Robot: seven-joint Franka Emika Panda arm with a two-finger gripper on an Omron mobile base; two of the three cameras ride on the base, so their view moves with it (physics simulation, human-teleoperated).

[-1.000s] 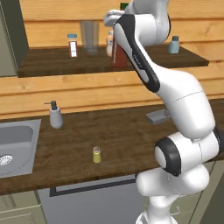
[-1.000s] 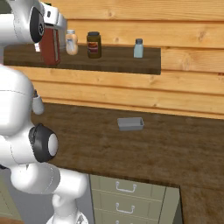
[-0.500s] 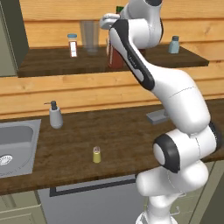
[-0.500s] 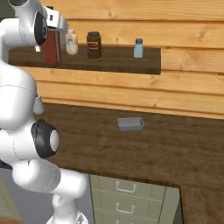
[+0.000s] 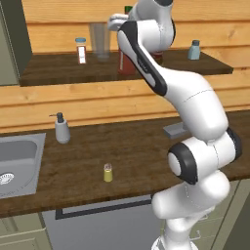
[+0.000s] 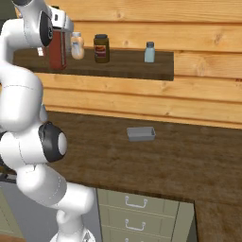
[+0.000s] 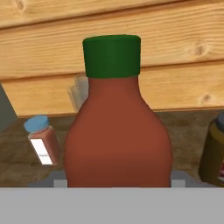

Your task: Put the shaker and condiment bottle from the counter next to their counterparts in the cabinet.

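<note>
Hand view has the condiment bottle [image 7: 117, 127] square in front of me: glossy red body swelling below a narrow neck, flat-topped green cap, smooth all over. I see it rising between grey pads at the bottom edge, so I judge the gripper [image 6: 56, 35] closed on the bottle, though the fingers themselves are hidden behind it. In the right base view the bottle [image 6: 56, 49] stands upright over the left part of the cabinet [image 6: 123, 66], a dark-wood shelf backed by pale grainy planks; I cannot tell whether its base is touching the board yet.

My job now, as I judge it, is to seat it beside the squat cream bottle [image 6: 77, 46] with the pale cap, which sits just beside it toward the back edge. I want the bottle kept vertical, lowered until the base is flat, then the fingers opened without nudging the dark brown jar [image 6: 101, 48] nearby. Slick plastic can slip, so I go slowly.

On the counter [image 5: 136, 156], the tiny yellow-green shaker [image 5: 108, 173] waits near the front edge, right of the steel sink [image 5: 14, 158]
</note>
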